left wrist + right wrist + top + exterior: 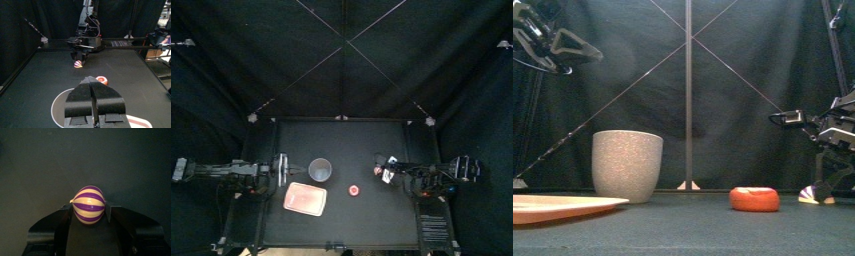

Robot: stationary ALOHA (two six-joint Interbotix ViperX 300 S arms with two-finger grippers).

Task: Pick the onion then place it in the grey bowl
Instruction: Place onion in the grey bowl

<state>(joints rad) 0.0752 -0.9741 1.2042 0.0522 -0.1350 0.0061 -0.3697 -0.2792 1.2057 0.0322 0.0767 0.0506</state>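
While the pink tray (560, 208) lies nearest, 1 red toy (755, 199) sits beyond it, right of the grey bowl (628, 165). Farther right, the right gripper (89, 207) clamps the striped onion (89, 203) low; the left gripper (91, 82) has its jaws pressed together.

The small black counter (358, 225) has a flat, dark top. Three things lie right on it. A tall grey speckled cup (627, 165) stands upright, a bit left of the middle. A flat pink square tray (306, 198) lies just in front of the cup, closer to the front edge, and the two do not touch. A small round red toy with a dent on top (755, 198) sits by itself to the right of the tray, near the middle. Further right, a purple and white striped toy onion (79, 63) is down low at the counter - I cannot tell if it touches.
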